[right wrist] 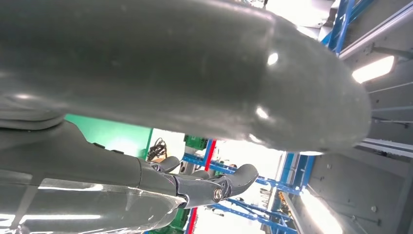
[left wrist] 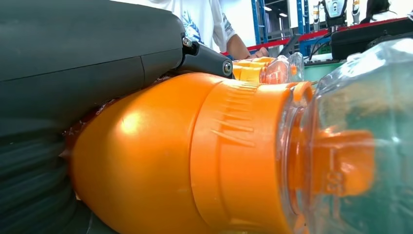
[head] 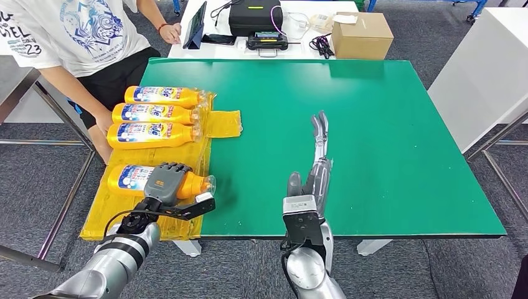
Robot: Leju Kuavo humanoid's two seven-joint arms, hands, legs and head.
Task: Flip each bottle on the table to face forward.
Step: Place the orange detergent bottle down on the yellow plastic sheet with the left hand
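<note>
The nearest orange plastic bottle [head: 134, 179], lying on its side with a blue-and-white label up and a clear cap [head: 207, 184] pointing toward the green bench [head: 386, 143], is gripped across its shoulder by the left hand [head: 167, 182]. Fingers are draped over the top of the body, a hold that looks chosen so the bottle can be rolled about its long axis. From the left wrist view the orange shoulder [left wrist: 146, 156] and ribbed collar are seen pressed right against the palm.

Three more orange bottles [head: 159, 114] are laid side by side farther along, all on a crinkled yellow plastic sheet [head: 224, 123] at the left edge of the bench, labels showing. They seem to be lined up so each can be reached in turn.

The right hand [head: 316, 168] is held out over bare green bench, well apart from every bottle, its fingers stretched forward and nothing held. It is probably parked there to stay clear of the work.

A person in a white printed shirt [head: 68, 31] is standing beside the far bottles, with one hand [head: 104, 123] lowered near the row.
</note>
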